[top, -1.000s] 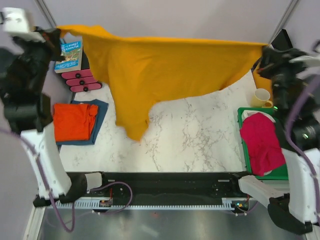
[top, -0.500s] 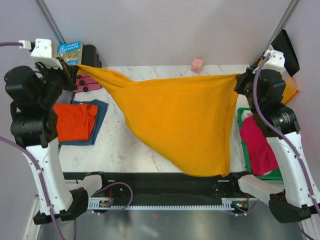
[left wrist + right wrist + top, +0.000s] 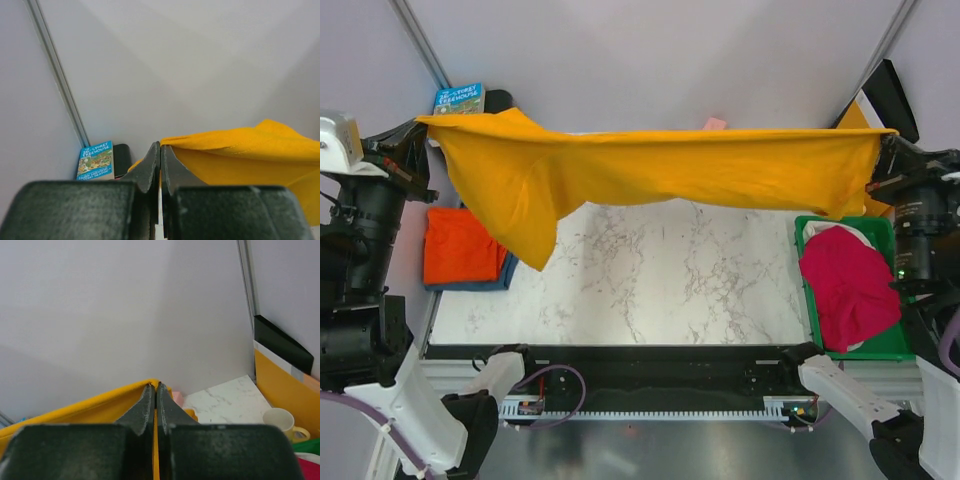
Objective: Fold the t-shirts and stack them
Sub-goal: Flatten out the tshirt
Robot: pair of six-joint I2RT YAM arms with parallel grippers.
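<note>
The mustard-yellow t-shirt hangs stretched in the air across the back of the table, one flap drooping at the left. My left gripper is shut on its left corner, and my right gripper is shut on its right corner. In both wrist views the jaws press together with yellow cloth pinched between them. A folded red-orange t-shirt lies on a folded dusty blue t-shirt at the table's left. A crumpled magenta-pink t-shirt sits in the green tray at the right.
A blue book stands at the back left by a black object. A small pink block peeks over the shirt's top edge. A yellow-orange folder and a pale yellow mug stand at the back right.
Both arms swung the yellow shirt: it hung forward over the table half a second ago, and now it is lifted and pulled taut across the back again.
</note>
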